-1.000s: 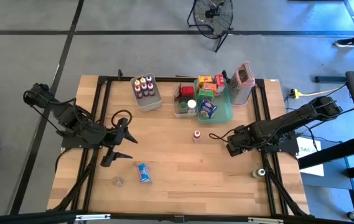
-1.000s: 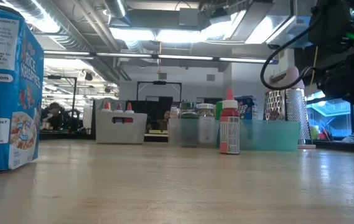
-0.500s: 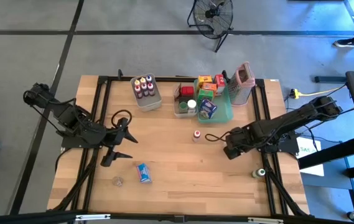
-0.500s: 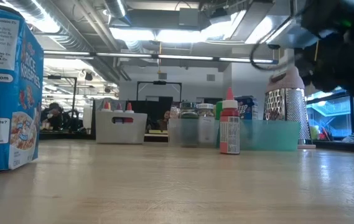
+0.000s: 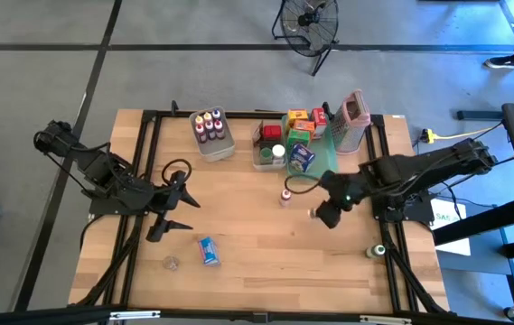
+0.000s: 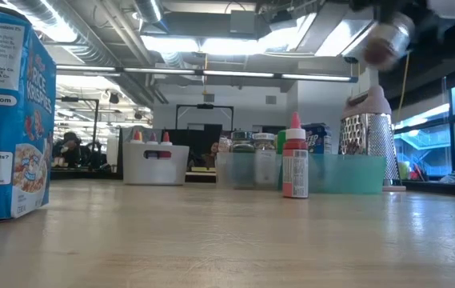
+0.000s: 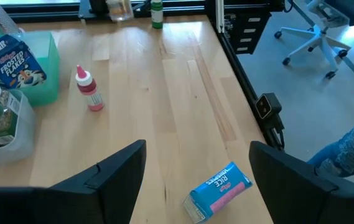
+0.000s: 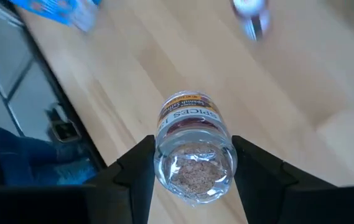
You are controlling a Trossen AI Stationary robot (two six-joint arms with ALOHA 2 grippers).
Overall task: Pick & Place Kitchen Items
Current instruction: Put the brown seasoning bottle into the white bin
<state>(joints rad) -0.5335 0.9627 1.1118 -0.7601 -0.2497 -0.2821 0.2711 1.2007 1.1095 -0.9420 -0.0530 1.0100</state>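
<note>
My right gripper [image 5: 322,215] hangs above the table's right middle, shut on a small clear spice jar [image 8: 192,149] with brown grounds inside. The jar shows blurred at the top of the low view [image 6: 387,40]. A red-capped bottle [image 5: 285,196] stands upright on the wood just left of the gripper. A blue cereal box [image 5: 208,250] lies flat toward the near edge. My left gripper [image 5: 171,212] waits open at the table's left, above the wood with nothing between its fingers [image 7: 121,168]. My right gripper pinches the spice jar by its two opposite sides [image 8: 163,158] between its two fingers [image 8: 133,168]. The fingers slant steeply down from the table's right side. The jar is lifted clear of the table and tilted, with its clear end toward the wrist and its labelled part farther out.
At the far edge stand a clear bin of small bottles [image 5: 211,134], a second clear bin [image 5: 268,149], a teal tray [image 5: 327,164] with boxes and a grey grater with a pink rim [image 5: 352,117]. A tiny jar [image 5: 171,263] and a green-capped bottle [image 5: 378,251] sit near the front.
My right gripper has risen from low over the table's right side and swung a little toward the red-capped bottle, its wrist rolling. The spice jar has gone up with it, clear of the wood.
</note>
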